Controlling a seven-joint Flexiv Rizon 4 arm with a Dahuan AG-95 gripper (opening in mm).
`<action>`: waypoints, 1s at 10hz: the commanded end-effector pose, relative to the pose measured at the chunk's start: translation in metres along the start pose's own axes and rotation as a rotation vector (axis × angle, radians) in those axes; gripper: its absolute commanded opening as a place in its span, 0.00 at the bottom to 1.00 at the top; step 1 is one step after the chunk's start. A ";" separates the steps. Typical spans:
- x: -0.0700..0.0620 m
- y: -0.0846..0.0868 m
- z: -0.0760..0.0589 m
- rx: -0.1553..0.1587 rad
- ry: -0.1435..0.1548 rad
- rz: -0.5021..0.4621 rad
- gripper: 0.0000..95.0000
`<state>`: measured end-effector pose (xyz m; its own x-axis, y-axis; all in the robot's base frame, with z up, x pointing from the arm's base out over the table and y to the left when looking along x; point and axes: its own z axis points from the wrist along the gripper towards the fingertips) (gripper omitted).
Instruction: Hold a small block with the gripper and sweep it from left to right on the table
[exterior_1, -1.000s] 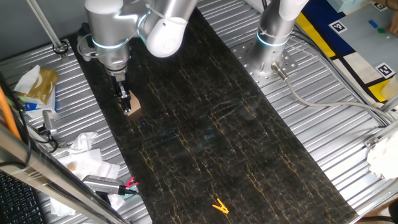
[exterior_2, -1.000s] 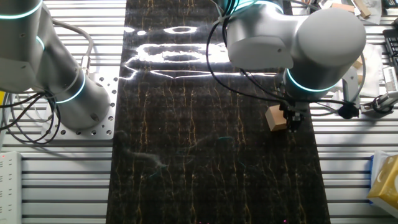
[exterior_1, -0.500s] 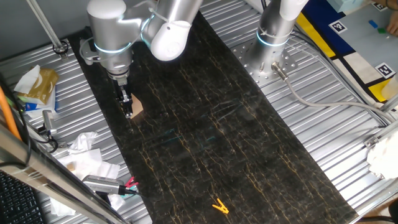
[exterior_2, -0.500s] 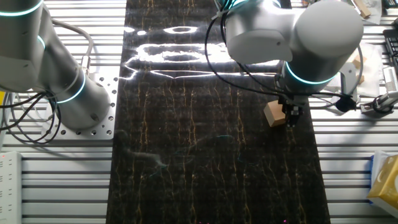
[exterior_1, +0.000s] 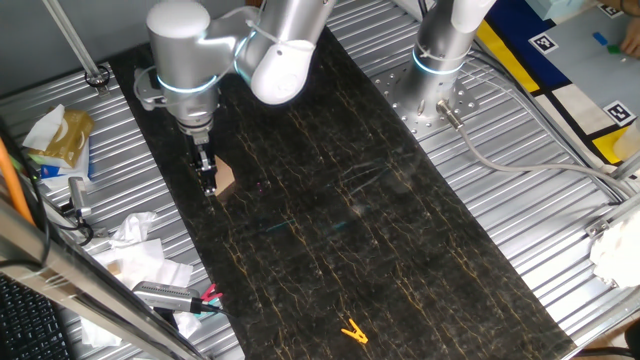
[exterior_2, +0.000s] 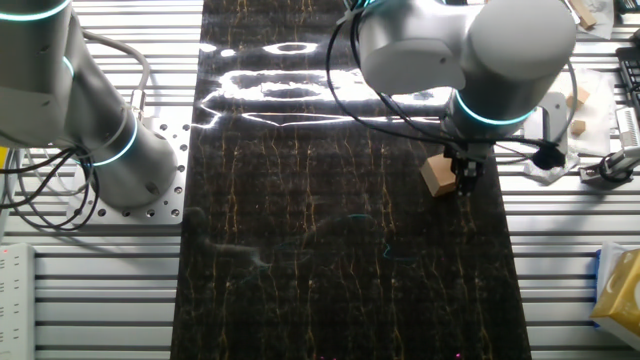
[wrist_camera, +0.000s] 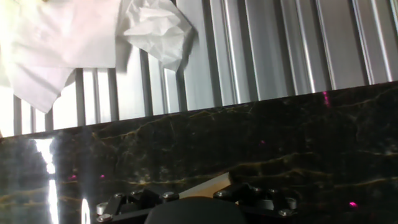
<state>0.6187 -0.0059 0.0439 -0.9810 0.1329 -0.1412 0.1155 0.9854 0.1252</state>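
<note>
The small block, a light tan wooden cube, rests on the black gold-veined table near its left edge. My gripper points straight down from the silver arm with the blue ring and is shut on the small block at table level. In the other fixed view the block sticks out to the left of the gripper, close to the table's right edge. The hand view shows only a tan sliver of the block between the dark jaws of the gripper.
A yellow clip lies far down the table. The second arm's base stands on ribbed metal at the far side. Crumpled paper and clutter lie on the ribbed sheet just beyond the table edge beside the gripper.
The gripper and the block have slid together a short way along the table, toward the lower right in one fixed view. The block's pose in the jaws looks unchanged.
</note>
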 end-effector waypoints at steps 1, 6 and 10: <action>0.001 0.002 -0.001 -0.009 0.001 0.003 0.80; 0.005 0.015 -0.001 -0.022 -0.003 0.041 0.80; 0.009 0.027 0.002 -0.028 -0.011 0.066 0.80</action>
<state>0.6131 0.0232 0.0442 -0.9694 0.2009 -0.1410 0.1771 0.9703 0.1646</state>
